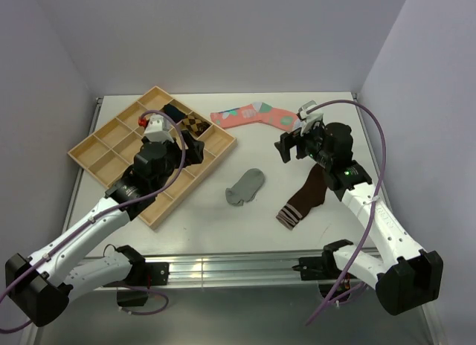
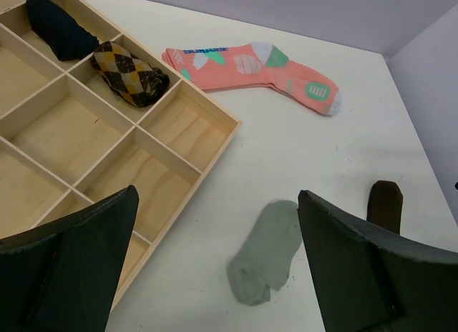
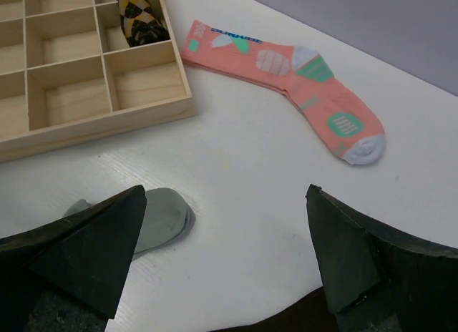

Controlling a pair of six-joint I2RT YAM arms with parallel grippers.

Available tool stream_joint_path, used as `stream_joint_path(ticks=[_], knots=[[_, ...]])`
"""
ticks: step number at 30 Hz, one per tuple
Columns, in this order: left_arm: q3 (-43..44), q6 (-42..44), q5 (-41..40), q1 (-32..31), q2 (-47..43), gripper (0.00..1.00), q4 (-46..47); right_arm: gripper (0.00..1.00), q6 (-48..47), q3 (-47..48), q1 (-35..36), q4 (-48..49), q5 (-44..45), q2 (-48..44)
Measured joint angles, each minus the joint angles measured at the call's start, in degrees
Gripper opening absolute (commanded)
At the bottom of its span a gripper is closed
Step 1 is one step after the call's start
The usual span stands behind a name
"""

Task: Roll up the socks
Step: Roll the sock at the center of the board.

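Note:
The short grey sock (image 1: 245, 187) lies crumpled flat near the table's middle, also seen in the left wrist view (image 2: 268, 253) and the right wrist view (image 3: 161, 221). To its right lies the dark brown sock (image 1: 303, 200) with its white-striped cuff toward the front; only its tip (image 2: 385, 203) shows in the left wrist view. My left gripper (image 1: 190, 148) hovers open over the tray's right corner, left of the grey sock (image 2: 218, 196). My right gripper (image 1: 297, 143) hangs open above the brown sock's far end (image 3: 226, 192). Neither holds anything.
A coral patterned sock (image 1: 256, 117) lies flat at the back. The wooden compartment tray (image 1: 100, 144) sits at the left, holding a rolled dark sock (image 2: 61, 28), a rolled argyle sock (image 2: 129, 73) and a red-and-white bundle (image 1: 152, 122). Walls close three sides.

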Motion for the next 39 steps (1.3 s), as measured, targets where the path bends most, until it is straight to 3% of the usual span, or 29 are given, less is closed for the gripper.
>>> stream_joint_path(ticks=[9,17,23,32,39], knots=[[0.02,-0.20,-0.13,0.00,-0.28,0.99,-0.44,0.99,-1.42,0.04,0.00,-0.31,1.31,0.70],[1.79,-1.14,-1.99,0.00,0.20,1.00,-4.17,0.84,-4.76,5.18,1.73,-5.70,2.10,8.55],[3.13,-3.21,-4.22,0.00,-1.27,1.00,-6.71,0.77,-6.23,7.34,11.67,-9.77,2.80,14.03],[3.15,-5.79,-6.16,0.02,-7.26,1.00,-9.44,0.56,-5.14,7.21,26.51,-12.85,5.77,23.23],[3.48,-6.25,-6.49,0.02,-9.09,0.99,-11.69,0.48,-4.98,7.21,32.74,-14.03,8.63,30.45]])
